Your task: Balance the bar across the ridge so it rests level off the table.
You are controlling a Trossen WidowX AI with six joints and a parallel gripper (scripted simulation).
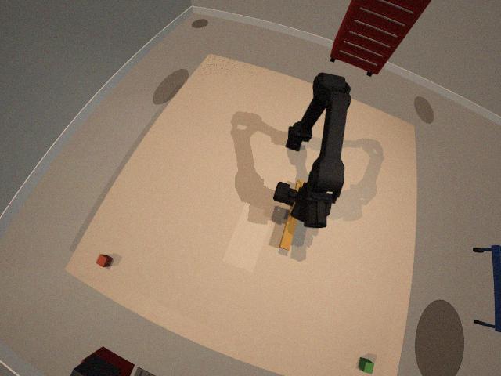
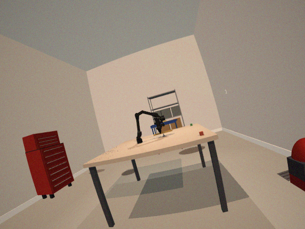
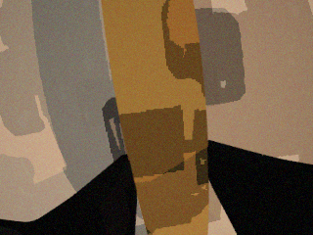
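The orange-yellow bar (image 1: pixel 285 238) (image 2: pixel 168 131) (image 3: pixel 152 83) is held above the table (image 1: pixel 170 194) (image 2: pixel 147 148) and looks about level; its shadow falls beside it. My gripper (image 2: pixel 160 133) (image 3: pixel 167 157) is shut on the bar, with a black finger at each side in the wrist view. The arm hides the bar's middle in the top view. The small grey-blue ridge (image 1: pixel 286 214) (image 2: pixel 163 135) (image 3: pixel 113 129) is under the bar, mostly hidden, with a bit showing at the bar's left side in the wrist view. Whether bar and ridge touch I cannot tell.
A red cube (image 1: pixel 103 260) (image 2: pixel 201 133) lies near one table corner and a green cube (image 1: pixel 365 365) (image 2: pixel 191 124) near another. A pale patch (image 1: pixel 246 247) lies left of the bar in the top view. A red drawer cabinet (image 1: pixel 376 36) (image 2: pixel 46 162) stands off the table.
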